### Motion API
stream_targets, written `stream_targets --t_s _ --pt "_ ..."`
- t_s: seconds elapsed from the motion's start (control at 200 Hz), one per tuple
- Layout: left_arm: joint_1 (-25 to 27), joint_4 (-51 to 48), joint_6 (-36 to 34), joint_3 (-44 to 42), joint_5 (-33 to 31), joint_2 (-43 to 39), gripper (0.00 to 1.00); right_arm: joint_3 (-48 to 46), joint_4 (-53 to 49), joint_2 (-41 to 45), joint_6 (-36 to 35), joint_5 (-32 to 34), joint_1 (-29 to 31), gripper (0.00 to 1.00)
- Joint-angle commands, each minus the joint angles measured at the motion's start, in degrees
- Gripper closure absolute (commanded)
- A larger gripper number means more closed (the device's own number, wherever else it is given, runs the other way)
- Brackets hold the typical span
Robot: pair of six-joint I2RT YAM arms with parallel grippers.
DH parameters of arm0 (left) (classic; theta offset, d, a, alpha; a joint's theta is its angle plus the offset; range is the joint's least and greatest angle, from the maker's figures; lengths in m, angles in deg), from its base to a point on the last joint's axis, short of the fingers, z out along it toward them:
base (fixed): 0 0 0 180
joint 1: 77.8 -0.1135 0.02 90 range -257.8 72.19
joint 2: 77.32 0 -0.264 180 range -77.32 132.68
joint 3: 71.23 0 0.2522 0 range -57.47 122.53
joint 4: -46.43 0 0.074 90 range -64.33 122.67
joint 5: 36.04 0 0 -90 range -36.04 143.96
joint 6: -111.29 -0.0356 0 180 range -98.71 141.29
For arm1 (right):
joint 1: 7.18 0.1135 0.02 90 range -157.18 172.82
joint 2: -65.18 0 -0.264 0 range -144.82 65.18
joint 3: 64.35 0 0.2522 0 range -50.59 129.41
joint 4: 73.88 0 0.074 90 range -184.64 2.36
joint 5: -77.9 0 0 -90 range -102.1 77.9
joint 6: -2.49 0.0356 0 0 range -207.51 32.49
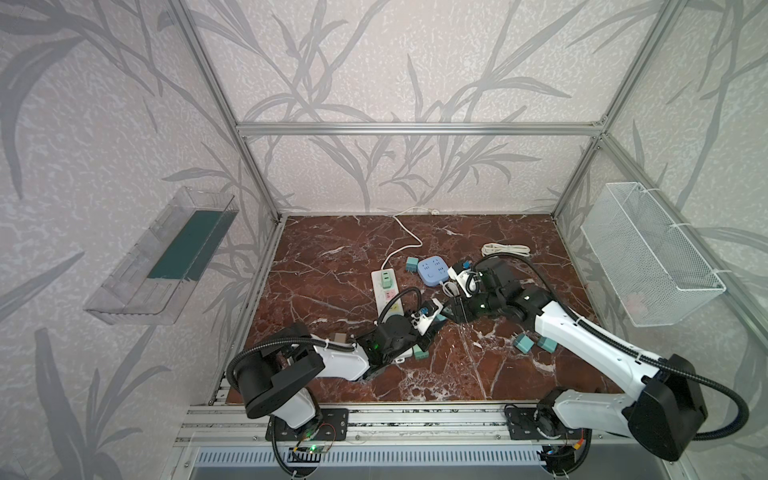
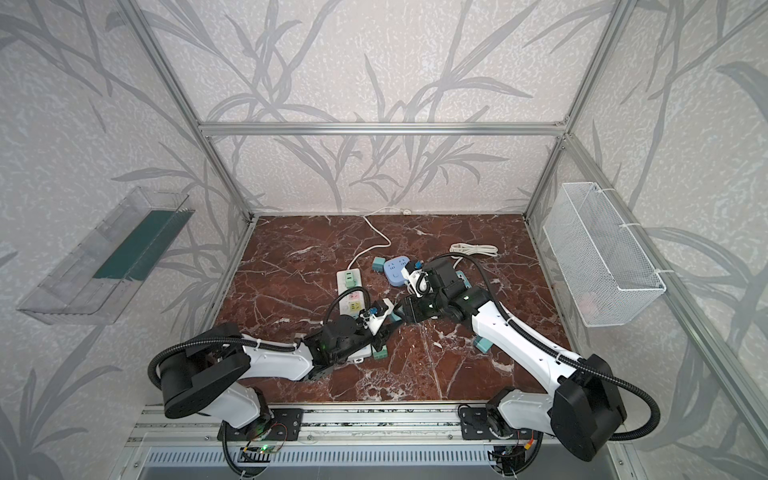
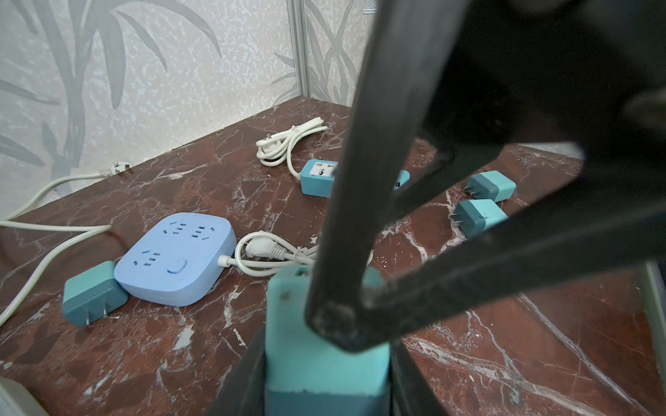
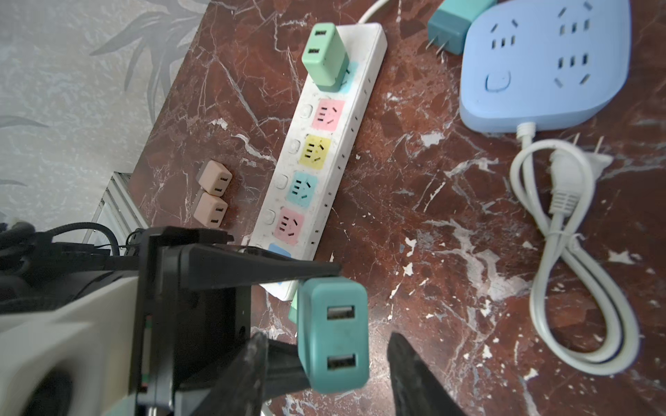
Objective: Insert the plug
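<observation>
Handover in mid-air: a teal two-port plug (image 4: 333, 335) hangs above the marble table (image 1: 457, 374), clamped at its sides by the left gripper (image 4: 317, 320), whose black fingers (image 4: 252, 266) are clenched tight on it. The plug's USB face is turned toward the right wrist camera, and its darker end sits deep between the left fingers in the left wrist view (image 3: 295, 360). The right gripper (image 4: 328, 345) meets it head-on, partly open, with its fingers (image 4: 407, 371) astride the plug. A clear gap shows on one side. On the other side the finger lies close to the plug's edge, and contact cannot be told. In the left wrist view one right fingertip (image 3: 335, 324) overlaps the plug's body. In both top views the grippers meet near mid-table, just beside the near end of the white strip (image 1: 379, 297), which has a green charger (image 1: 387, 277) plugged in at its far end.
</observation>
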Motion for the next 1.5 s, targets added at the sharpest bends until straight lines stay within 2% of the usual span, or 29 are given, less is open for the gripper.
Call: stream_targets --t_s 0.0,0.06,0.135,0.265,0.285,0.33,0.38,0.52,0.62,0.655,0.69,0.735,0.835,0.875,0.94,1.0,1.13,1.225,1.27,1.32,1.36,1.5 --pt "0.07 4.50 0.08 -1.35 1.30 -1.01 1.00 2.09 -1.85 -1.80 -0.56 -1.77 0.67 0.52" --pt "0.07 5.70 -0.05 -1.80 1.13 -0.97 1.00 2.14 -1.83 -2.21 -0.39 -1.66 0.98 0.55" --pt "0.07 5.11 -0.07 -1.73 1.76 -1.23 1.00 1.80 -1.45 -2.39 0.04 -1.58 0.98 0.77" --pt "0.07 5.84 0.05 -1.91 2.23 -0.88 0.99 2.05 -0.85 -2.42 0.62 -3.28 0.98 0.97" --pt "0.07 5.82 0.20 -1.92 2.02 -0.88 0.92 2.05 -0.53 -2.36 0.94 -3.73 0.98 0.99" --pt "0.07 5.85 0.55 -2.07 1.52 -0.96 0.70 2.05 0.12 -1.99 1.68 -3.80 1.01 1.00" --pt "0.07 6.37 1.99 -2.57 -0.90 -1.47 0.42 2.29 0.24 -1.50 1.97 -3.71 0.98 1.00" --pt "-0.13 4.33 6.92 -3.72 -5.14 -5.95 0.17 3.30 -0.22 -0.11 3.50 -0.10 0.98 1.00" --pt "-0.20 -3.93 12.26 -2.77 -13.27 -13.11 0.17 4.90 -0.99 1.20 5.22 6.94 1.19 1.00" --pt "-0.28 -8.73 15.28 -1.54 -17.58 -16.70 0.20 5.69 -1.54 1.43 5.58 10.69 1.74 1.00" --pt "-0.36 -16.88 18.89 1.24 -22.20 -20.51 0.24 6.28 -1.87 1.48 6.02 15.25 2.67 1.00" --pt "-1.01 -30.00 23.64 6.28 -27.06 -24.55 0.23 6.70 -1.66 0.60 6.15 20.66 4.15 1.00" --pt "-7.04 -55.39 33.76 19.40 -32.25 -28.31 0.23 8.74 -0.54 -3.63 6.85 30.34 8.01 1.00" --pt "-11.58 -61.93 37.08 23.58 -29.84 -28.84 0.19 9.90 0.09 -5.46 7.34 33.12 9.59 1.00" --pt "-18.62 -65.69 38.59 27.48 -24.86 -29.72 0.16 12.25 1.60 -8.29 7.62 35.66 11.86 1.00" --pt "-23.25 -67.19 37.69 30.41 -22.59 -30.14 0.11 15.78 1.03 -12.12 7.70 36.32 13.40 1.00" --pt "-31.98 -69.34 35.09 35.55 -17.19 -28.65 0.09 24.72 -1.14 -20.84 7.13 41.48 17.82 1.00" --pt "-35.21 -65.32 30.32 33.82 -16.85 -27.27 0.09 28.64 -1.16 -27.09 9.15 40.80 18.86 1.00" --pt "-37.33 -65.14 32.66 31.99 -15.42 -27.07 0.10 30.40 -1.34 -29.53 10.20 40.49 19.04 1.00" --pt "-40.36 -65.91 37.91 30.51 -10.19 -27.22 0.11 32.32 -1.57 -32.02 11.34 40.34 19.22 1.00" --pt "-41.54 -66.10 40.46 29.34 -8.33 -27.62 0.12 33.86 -2.17 -33.66 12.02 39.62 19.30 1.00" --pt "-41.68 -63.40 39.95 27.88 -2.77 -29.64 0.14 38.15 -4.73 -38.69 13.72 39.99 19.28 1.00"
